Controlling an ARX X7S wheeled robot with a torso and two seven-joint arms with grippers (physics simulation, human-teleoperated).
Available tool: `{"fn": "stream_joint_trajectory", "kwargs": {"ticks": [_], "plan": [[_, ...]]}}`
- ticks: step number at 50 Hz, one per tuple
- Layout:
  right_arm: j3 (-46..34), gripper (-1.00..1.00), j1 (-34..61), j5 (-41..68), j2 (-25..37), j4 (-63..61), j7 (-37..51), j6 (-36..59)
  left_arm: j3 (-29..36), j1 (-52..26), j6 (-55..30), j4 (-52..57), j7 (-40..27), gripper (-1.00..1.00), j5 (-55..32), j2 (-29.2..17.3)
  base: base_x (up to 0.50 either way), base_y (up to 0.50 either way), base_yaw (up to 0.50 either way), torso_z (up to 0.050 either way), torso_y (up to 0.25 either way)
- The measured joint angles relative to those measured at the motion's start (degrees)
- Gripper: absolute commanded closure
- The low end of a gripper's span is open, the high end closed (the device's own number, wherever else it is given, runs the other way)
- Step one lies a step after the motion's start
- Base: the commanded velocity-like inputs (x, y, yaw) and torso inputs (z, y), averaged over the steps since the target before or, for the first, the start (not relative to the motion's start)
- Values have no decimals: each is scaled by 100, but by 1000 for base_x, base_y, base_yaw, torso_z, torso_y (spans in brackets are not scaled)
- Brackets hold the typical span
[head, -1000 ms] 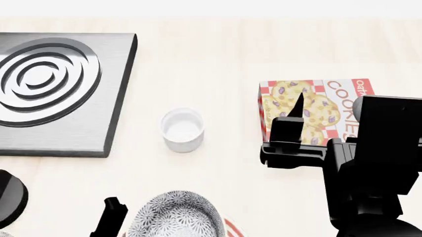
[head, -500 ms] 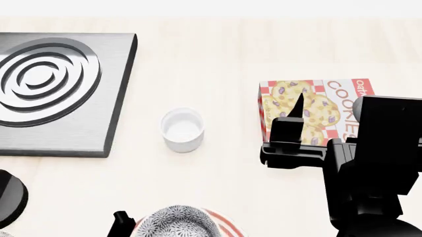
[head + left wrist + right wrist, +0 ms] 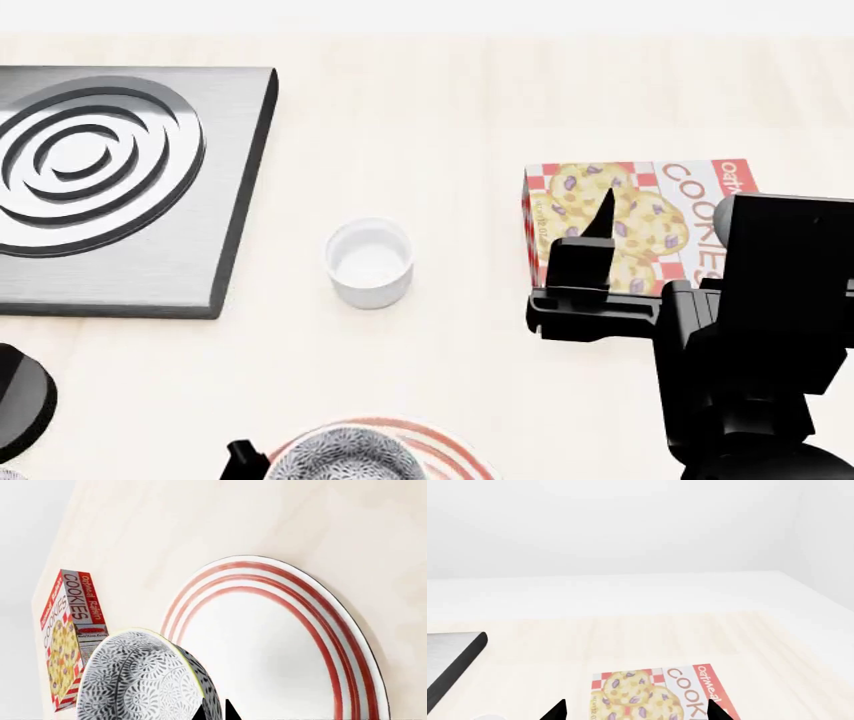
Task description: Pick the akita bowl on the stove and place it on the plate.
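While the left hand (image 3: 215, 711) pinches the akita bowl (image 3: 143, 680) by its rim, the bowl hangs tilted just over the plate (image 3: 320, 630); placing step, judged nearly done. Next: lower, level, release. The bowl's base is cut off, so plate contact is unclear. Right hand (image 3: 635, 711) is spread, idle above the cookie box (image 3: 660, 692). The stove (image 3: 120, 190) sits bare.

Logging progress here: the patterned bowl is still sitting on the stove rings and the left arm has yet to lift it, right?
Not right. The stove has nothing on its rings in the head view. The akita bowl is off it, held by the left gripper over the red-ringed plate, as the left wrist view shows.
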Motion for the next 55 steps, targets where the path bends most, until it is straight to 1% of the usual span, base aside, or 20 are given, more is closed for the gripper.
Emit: {"fn": "stream_joint_trajectory", "kwargs": {"ticks": [55], "plan": [[-49,-100,-9,149,83,45,124,-92,248,258,89,-427,-290,100,363,119,0,0,0,0,0]]}}
